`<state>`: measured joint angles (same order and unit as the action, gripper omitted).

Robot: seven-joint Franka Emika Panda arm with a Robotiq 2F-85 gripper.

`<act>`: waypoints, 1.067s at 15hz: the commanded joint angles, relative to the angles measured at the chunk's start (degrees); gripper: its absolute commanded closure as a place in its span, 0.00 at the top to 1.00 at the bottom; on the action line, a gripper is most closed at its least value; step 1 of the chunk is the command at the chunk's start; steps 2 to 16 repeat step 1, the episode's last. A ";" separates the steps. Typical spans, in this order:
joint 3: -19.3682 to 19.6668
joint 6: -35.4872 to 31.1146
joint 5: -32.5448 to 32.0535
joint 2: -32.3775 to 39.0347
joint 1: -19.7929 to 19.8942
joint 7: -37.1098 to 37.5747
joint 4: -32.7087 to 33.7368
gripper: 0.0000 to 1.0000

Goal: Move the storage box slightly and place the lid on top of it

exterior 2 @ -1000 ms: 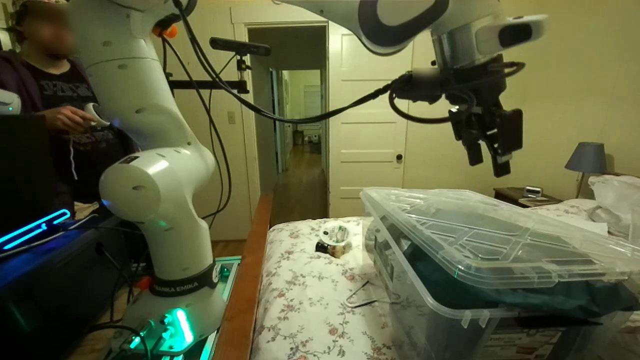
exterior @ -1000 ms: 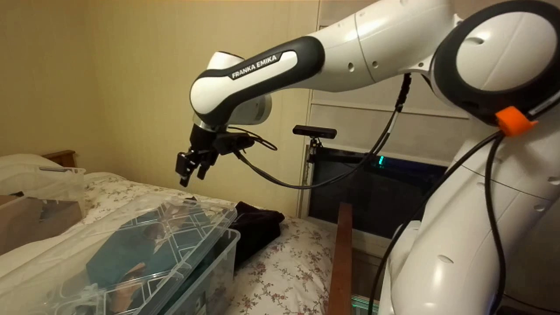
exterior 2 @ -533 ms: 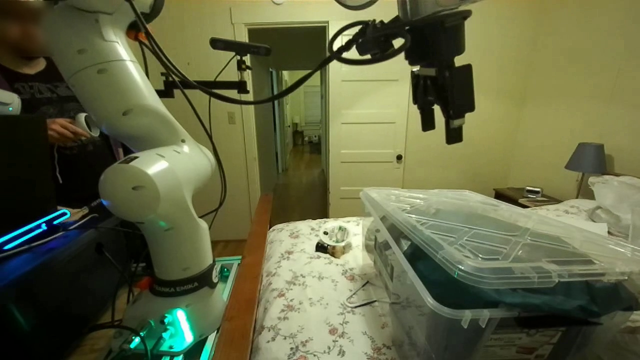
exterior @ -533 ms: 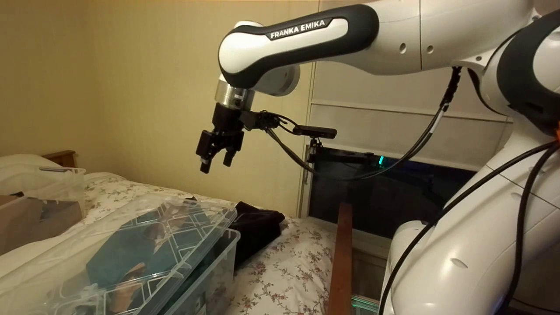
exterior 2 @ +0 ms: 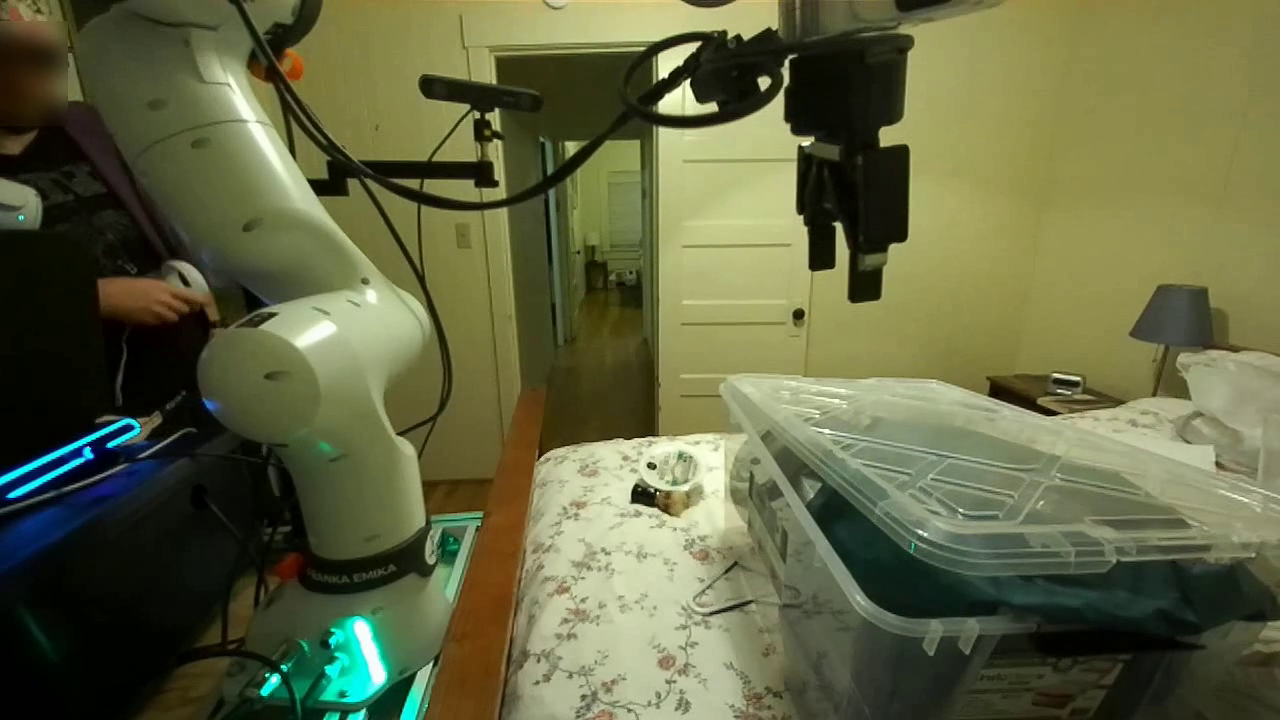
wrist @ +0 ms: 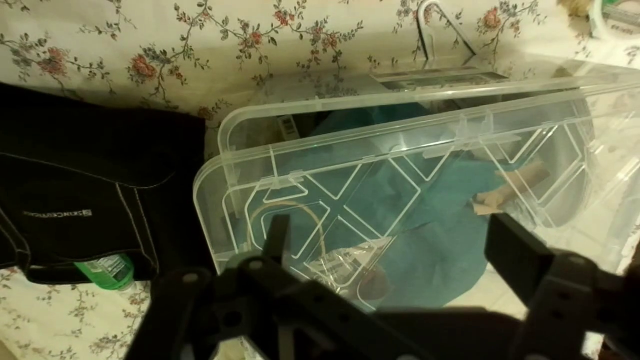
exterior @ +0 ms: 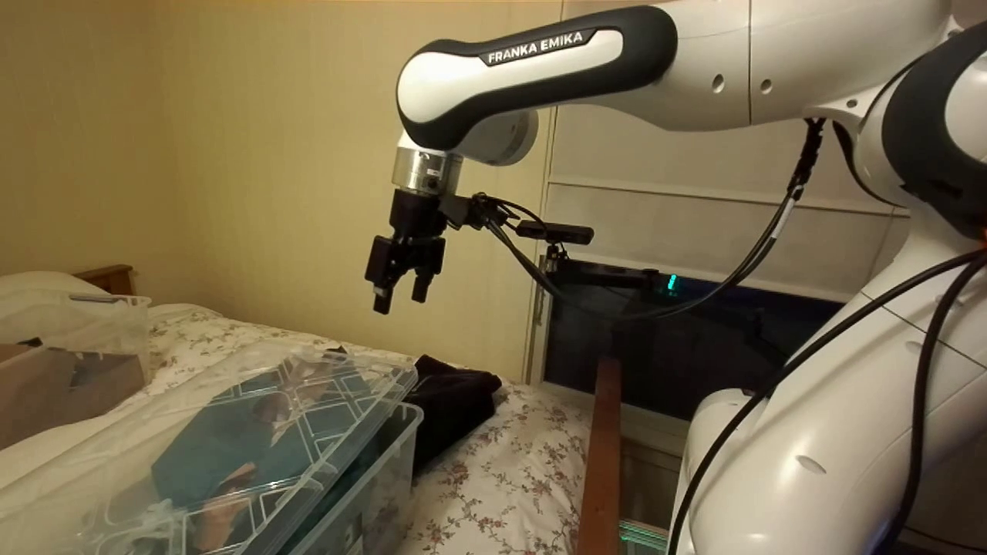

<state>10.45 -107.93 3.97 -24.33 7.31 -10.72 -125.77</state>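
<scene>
Our pincer (wrist: 390, 237) hangs spread, empty, above lid (exterior 2: 1000, 470), askew on storage box (exterior 2: 890, 660). Robot-side lid edge runs approx. along that spread; turn prob. req'd.

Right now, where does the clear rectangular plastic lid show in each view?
In an exterior view, the clear rectangular plastic lid is at lower left.
In an exterior view, the lid is at lower right.
In the wrist view, the lid spans centre to right.
Shared landmark: teal fabric under the lid, inside the translucent plastic storage box.
</scene>
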 commanded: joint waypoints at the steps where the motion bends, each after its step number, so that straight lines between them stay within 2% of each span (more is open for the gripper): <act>1: 0.16 0.12 -0.06 0.04 -0.17 0.04 0.13 1.00; 16: 0.16 0.12 -0.06 0.04 -0.17 0.04 0.13 1.00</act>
